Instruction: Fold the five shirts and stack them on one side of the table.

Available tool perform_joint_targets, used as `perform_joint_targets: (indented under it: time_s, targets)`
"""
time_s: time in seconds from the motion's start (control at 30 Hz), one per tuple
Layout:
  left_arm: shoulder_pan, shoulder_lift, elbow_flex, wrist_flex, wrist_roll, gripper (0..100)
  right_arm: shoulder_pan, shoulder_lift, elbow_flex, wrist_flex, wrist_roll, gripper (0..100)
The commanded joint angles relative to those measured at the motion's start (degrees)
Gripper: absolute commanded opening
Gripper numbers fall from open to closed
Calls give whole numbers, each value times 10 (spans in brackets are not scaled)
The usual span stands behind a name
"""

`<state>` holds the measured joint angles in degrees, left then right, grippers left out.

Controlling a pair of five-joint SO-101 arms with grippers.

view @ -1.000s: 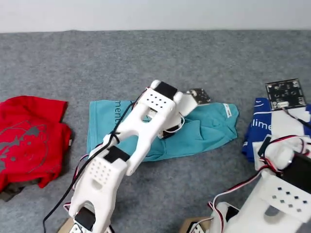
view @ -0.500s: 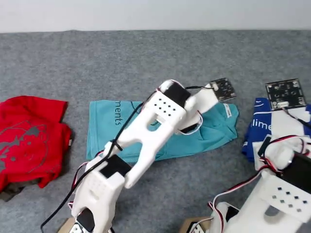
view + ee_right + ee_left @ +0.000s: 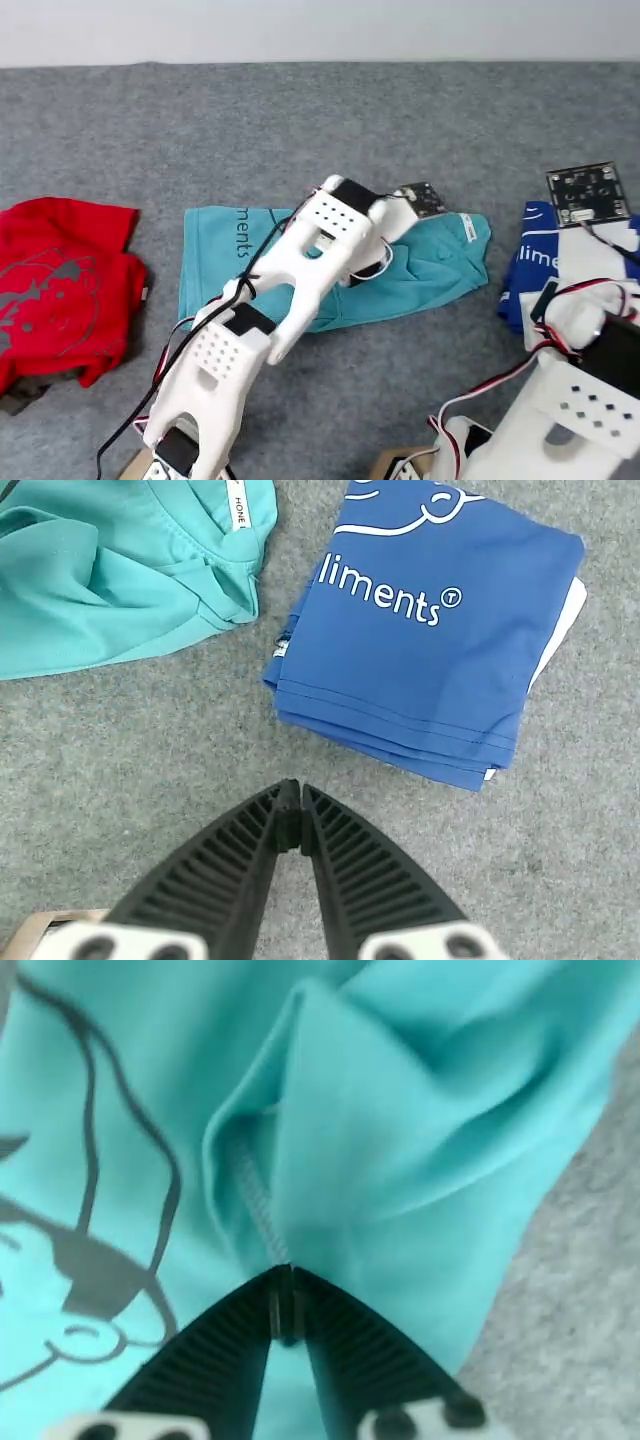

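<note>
A teal shirt (image 3: 230, 270) lies partly folded in the middle of the grey table, and the left arm (image 3: 320, 240) stretches over its right half. My left gripper (image 3: 285, 1310) is shut beside a raised fold of this teal shirt (image 3: 400, 1160). A folded blue shirt (image 3: 440, 650) lies at the right side with a white layer under it. My right gripper (image 3: 290, 820) is shut on nothing, above bare table just in front of the blue shirt. A crumpled red shirt (image 3: 60, 290) rests at the far left.
The right arm (image 3: 580, 300) stands over the blue shirt (image 3: 530, 265) at the table's right edge. The grey felt table (image 3: 400, 110) is bare along the back and in front of the teal shirt. The teal shirt's collar end (image 3: 110, 580) lies close to the blue shirt.
The left arm's wrist swung right over the teal shirt's end, then came back left and lower. The right arm and the other shirts stayed put.
</note>
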<state>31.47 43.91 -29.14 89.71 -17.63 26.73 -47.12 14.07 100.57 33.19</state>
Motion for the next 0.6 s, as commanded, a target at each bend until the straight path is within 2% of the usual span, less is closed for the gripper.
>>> perform_joint_targets:
  time_s: [0.0, 0.17, 0.33, 0.4, 0.57]
  targets:
    - [-3, -35, -3, 31, -8, 6, 4, -8, -4, 22, 2, 11]
    - [-3, -109, -3, 50, 7, 6, 1, -1, -1, 14, 0, 12]
    - [-34, -188, -3, 84, 63, 6, -60, 3, 36, -34, 0, 12]
    - [-70, -220, -3, 98, 91, 6, -95, 22, 54, -44, -6, 12]
    - [-198, -324, 18, 107, 126, 5, -166, 126, 61, -93, -75, 10]
